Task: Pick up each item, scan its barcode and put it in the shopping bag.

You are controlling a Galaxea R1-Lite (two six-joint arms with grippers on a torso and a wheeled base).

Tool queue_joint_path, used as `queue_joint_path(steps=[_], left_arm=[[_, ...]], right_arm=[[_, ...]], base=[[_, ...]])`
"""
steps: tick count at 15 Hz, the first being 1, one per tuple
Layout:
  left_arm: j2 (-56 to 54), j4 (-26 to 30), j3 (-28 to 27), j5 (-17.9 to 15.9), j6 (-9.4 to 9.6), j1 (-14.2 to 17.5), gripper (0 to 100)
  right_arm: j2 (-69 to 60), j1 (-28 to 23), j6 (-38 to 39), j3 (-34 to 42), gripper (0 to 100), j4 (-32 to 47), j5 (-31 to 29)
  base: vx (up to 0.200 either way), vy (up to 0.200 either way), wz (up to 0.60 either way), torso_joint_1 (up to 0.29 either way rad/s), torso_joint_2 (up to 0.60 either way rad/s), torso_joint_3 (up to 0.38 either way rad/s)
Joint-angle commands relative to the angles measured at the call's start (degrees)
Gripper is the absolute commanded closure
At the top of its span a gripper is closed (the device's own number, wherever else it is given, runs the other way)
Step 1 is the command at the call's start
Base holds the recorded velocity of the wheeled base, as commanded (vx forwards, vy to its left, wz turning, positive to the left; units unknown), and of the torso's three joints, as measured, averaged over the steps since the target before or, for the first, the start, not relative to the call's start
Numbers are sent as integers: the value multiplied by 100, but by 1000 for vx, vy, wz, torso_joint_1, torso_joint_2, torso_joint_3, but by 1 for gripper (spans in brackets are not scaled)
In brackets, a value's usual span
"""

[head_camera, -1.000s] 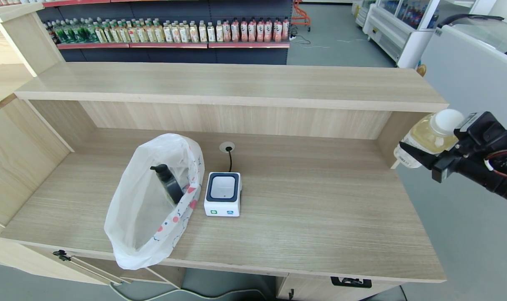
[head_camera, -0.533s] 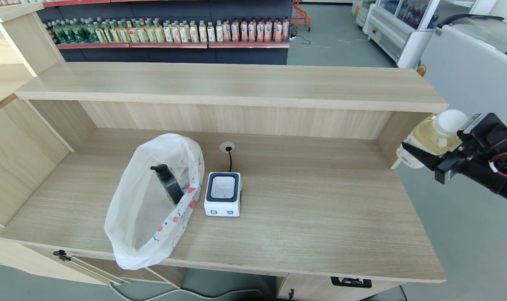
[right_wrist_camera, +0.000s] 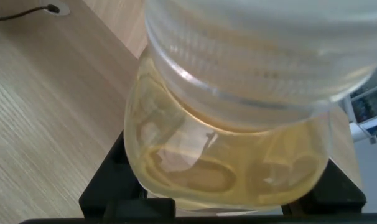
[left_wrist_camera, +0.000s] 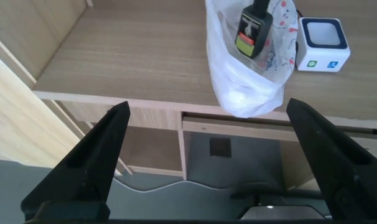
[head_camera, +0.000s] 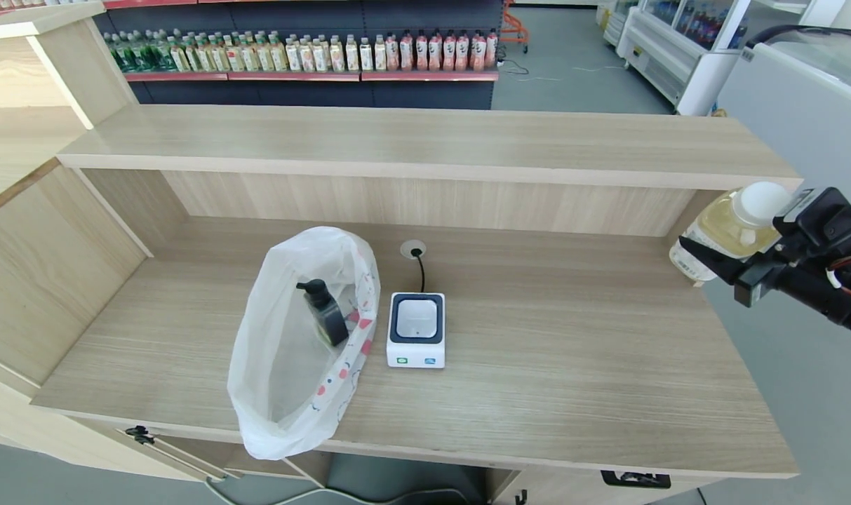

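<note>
At counter's (head_camera: 537,365) right end: right pincer (head_camera: 721,251) grips drink bottle (head_camera: 725,223).

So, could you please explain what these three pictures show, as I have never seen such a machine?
This is a two-armed robot at a shop counter. The wide picture comes from a camera on its head; the other two from cameras on its wrists. On the counter stand a white barcode scanner and, to its left, a shopping bag with a dark pump bottle inside. The right gripper is shut on a drink bottle, yellowish with a white cap, at the counter's right end. The left gripper is open and empty, in front of the counter.
</note>
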Motion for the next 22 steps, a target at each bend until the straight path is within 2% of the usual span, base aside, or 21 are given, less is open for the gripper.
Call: queue_joint_path(steps=[1, 6, 12, 16, 22], left_arm=[[-2, -1, 1, 0, 9, 2, 0], [-2, -1, 1, 0, 9, 2, 0], [-2, -1, 1, 0, 18, 2, 0], [-2, -1, 1, 0, 26, 2, 0], [-2, -1, 1, 0, 18, 2, 0]], right_arm=[[96, 9, 1, -100, 100, -2, 7], [694, 193, 19, -848, 100, 7, 51], [1432, 1037, 71, -1489, 100, 7, 245], [1836, 1318, 45, -1524, 100, -98, 341], [2434, 1309, -166, -1296, 100, -617, 473]], base=[[0, 200, 0, 2, 7, 2], [0, 200, 0, 1, 1, 0], [0, 200, 0, 3, 2, 6], [0, 200, 0, 2, 2, 2], [0, 0, 0, 0, 0, 0]])
